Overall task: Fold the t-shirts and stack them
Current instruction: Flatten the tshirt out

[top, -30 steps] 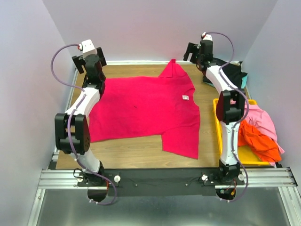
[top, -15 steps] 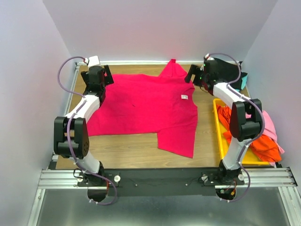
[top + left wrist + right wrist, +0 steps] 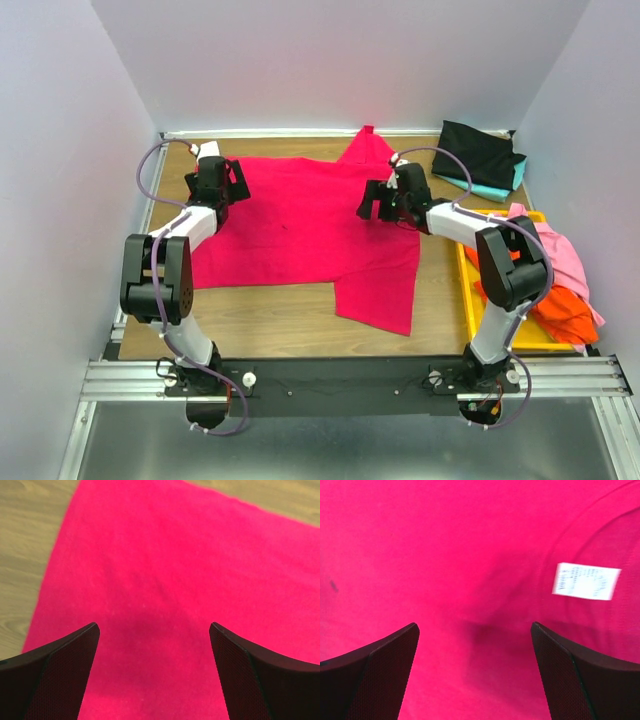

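Crimson t-shirt point(image 3: 300, 225) spread flat on the wooden table point(image 3: 270, 320), with both arms' jaws wide open just above it.

From above, the left arm point(image 3: 190, 225) stretches to the shirt's far left edge, and the right arm point(image 3: 450, 215) bends inward over the collar area. A folded black t-shirt point(image 3: 480, 150) lies on a teal t-shirt point(image 3: 495, 190) in the far right corner. A pink t-shirt point(image 3: 560, 250) and an orange t-shirt point(image 3: 555, 310) spill from a yellow plastic bin point(image 3: 462, 260). In the left wrist view, the left jaws stand wide apart holding nothing, their dark dimpled fingers point(image 3: 50, 675) over soft fine-knit fabric whose straight edge meets the wood grain. In the right wrist view, the right jaws likewise gape empty above smooth red cloth, a curved neck seam point(image 3: 555, 545) and a small white label point(image 3: 587, 581) whose print is too blurred to read.
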{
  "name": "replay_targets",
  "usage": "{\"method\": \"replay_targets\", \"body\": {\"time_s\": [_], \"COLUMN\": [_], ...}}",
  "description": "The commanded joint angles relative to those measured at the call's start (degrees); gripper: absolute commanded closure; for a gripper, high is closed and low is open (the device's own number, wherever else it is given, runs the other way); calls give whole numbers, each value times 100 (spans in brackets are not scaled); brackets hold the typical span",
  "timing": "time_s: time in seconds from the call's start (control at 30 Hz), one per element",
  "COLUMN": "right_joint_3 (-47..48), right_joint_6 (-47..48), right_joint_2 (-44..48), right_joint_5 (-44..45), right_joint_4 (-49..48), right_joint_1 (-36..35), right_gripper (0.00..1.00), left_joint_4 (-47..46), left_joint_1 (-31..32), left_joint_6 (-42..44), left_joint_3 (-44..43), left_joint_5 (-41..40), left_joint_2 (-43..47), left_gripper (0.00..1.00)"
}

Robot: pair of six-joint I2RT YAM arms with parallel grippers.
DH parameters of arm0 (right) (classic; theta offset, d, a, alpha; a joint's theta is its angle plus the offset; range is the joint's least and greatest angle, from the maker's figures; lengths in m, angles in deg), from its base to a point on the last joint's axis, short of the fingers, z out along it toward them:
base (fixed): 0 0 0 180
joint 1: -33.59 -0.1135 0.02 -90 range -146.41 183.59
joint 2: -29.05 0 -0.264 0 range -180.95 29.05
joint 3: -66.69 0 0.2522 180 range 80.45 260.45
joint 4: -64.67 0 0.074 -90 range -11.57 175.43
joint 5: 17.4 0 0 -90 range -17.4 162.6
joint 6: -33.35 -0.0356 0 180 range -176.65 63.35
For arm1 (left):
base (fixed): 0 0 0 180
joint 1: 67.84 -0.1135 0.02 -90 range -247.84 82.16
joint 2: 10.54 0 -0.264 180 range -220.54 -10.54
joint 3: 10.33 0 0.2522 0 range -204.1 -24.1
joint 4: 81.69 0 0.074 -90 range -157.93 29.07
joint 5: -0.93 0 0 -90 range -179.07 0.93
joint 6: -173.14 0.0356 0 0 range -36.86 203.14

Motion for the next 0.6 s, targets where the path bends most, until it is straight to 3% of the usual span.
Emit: {"method": "replay_targets", "body": {"time_s": [0.0, 0.57], "right_joint_3": [-116, 331], "right_joint_6": [-50, -278], "right_joint_2": [117, -735], "right_joint_5": [-119, -524], "right_joint_4": [-342, -333], "right_joint_1": [-78, -78], "right_gripper": [1, 0], "left_joint_4": [-104, 37], "left_joint_1": [-39, -39], "left_joint_6": [-305, -393], "left_joint_3": [101, 13], "left_joint_5": [245, -105], "left_joint_2": [-149, -273], "left_gripper": [2, 2]}}
